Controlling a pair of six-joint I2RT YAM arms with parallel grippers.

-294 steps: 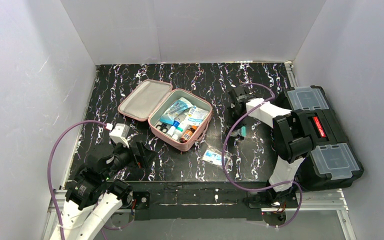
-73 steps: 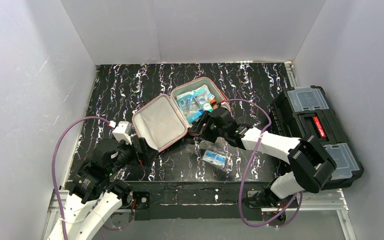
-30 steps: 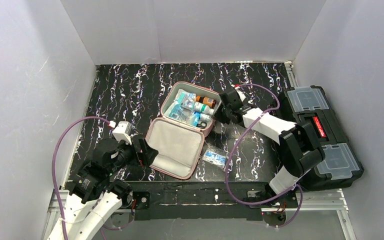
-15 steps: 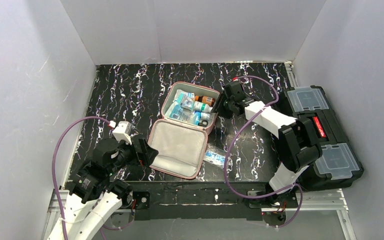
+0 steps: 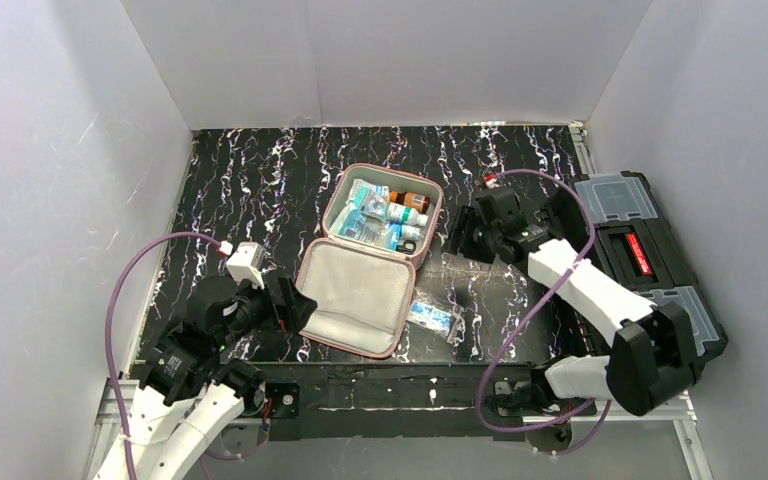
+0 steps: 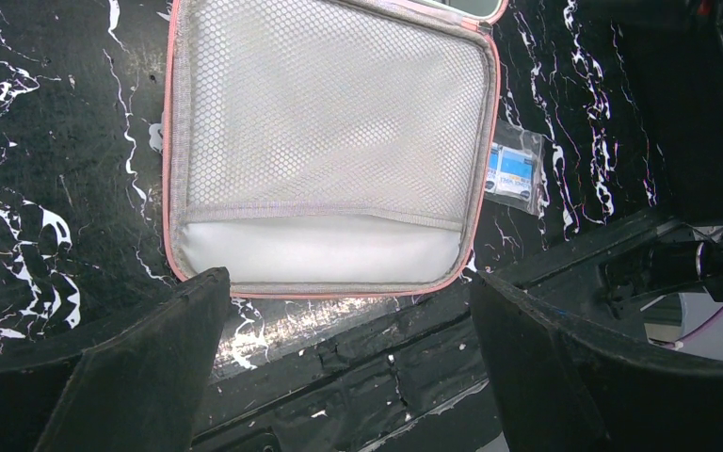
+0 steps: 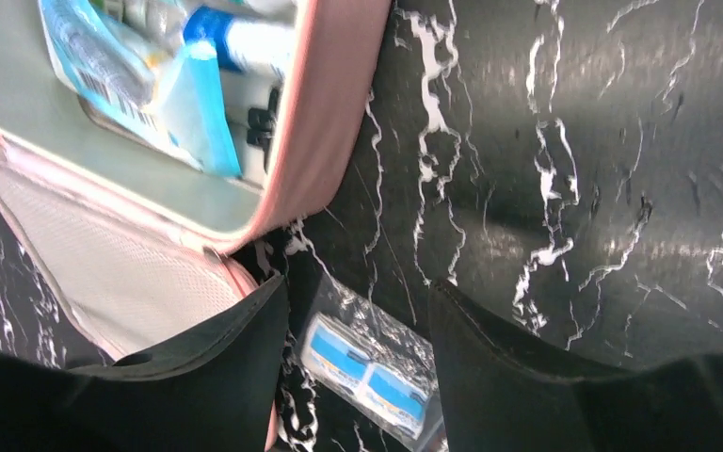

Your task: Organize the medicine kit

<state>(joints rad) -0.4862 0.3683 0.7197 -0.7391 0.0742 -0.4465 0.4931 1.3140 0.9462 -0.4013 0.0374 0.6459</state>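
The medicine kit (image 5: 352,292), a pink zip case, lies open on the black marbled table. Its grey mesh lid (image 6: 329,122) is folded flat toward the near edge. Its base holds bottles and blue packets (image 5: 388,214). My right gripper (image 5: 457,238) hovers just right of the kit's pink wall (image 7: 325,122), open and holding nothing. Below and between its fingers (image 7: 245,367) a clear packet with blue labels (image 7: 367,363) lies on the table. My left gripper (image 5: 285,305) sits by the lid's near left corner, wide open and empty (image 6: 348,278).
A black toolbox with clear compartments (image 5: 635,270) stands along the right edge. The clear packet (image 5: 432,317) lies just right of the lid (image 6: 511,172). White walls close in the table on three sides.
My right gripper has opened, let go of the kit's right wall and risen. The kit has stopped turning and lies still. The left arm has not moved.
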